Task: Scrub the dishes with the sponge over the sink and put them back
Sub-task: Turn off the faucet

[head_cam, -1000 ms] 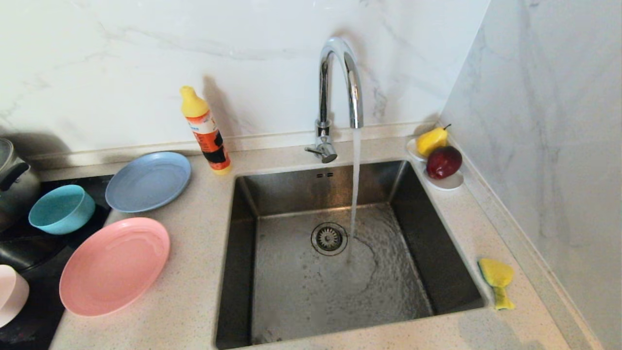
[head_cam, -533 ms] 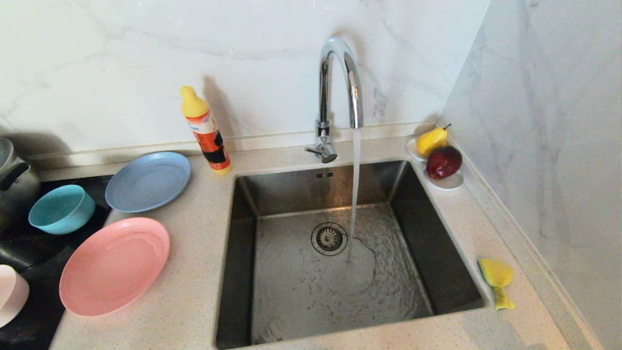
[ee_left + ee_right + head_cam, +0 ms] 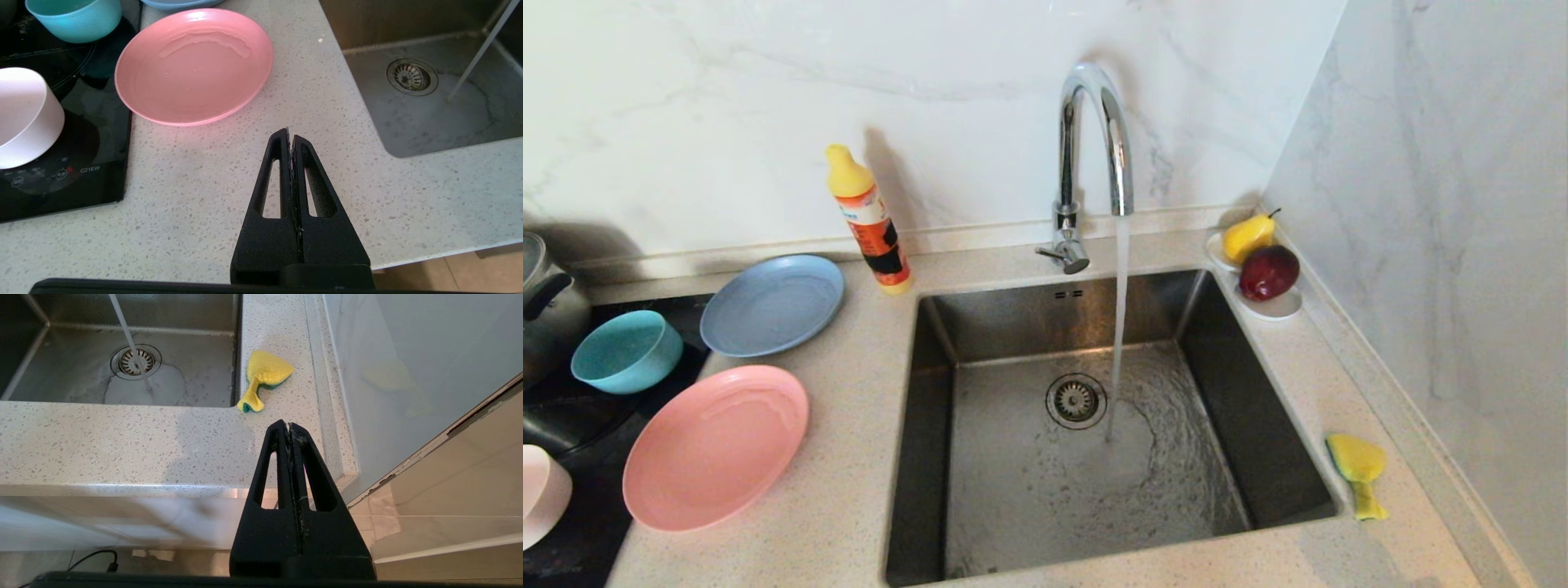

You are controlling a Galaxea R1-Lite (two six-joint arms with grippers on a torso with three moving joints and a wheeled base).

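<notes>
On the counter right of the sink (image 3: 1094,327): sponge (image 3: 263,377) ahead of my right gripper (image 3: 291,426), jaws together, empty.
Sponge's long axis runs along the sink edge; right arm nearer. Left gripper (image 3: 290,136), also closed, faces the pink plate (image 3: 194,65). Plates and bowls empty; water runs into the sink.

Detergent btl (image 3: 867,219): orange w/ yellow cap; upright on counter by back wall
White dish (image 3: 1270,305): far right corner; holds yellow pear (image 3: 1247,236) + red apple (image 3: 1267,272), touching
Cooktop (image 3: 61,171): black, left end of counter
Pot (image 3: 547,302): metal, far left, partly cut off
Counter (image 3: 849,457): pale speckled stone
Walls: white marble
</notes>
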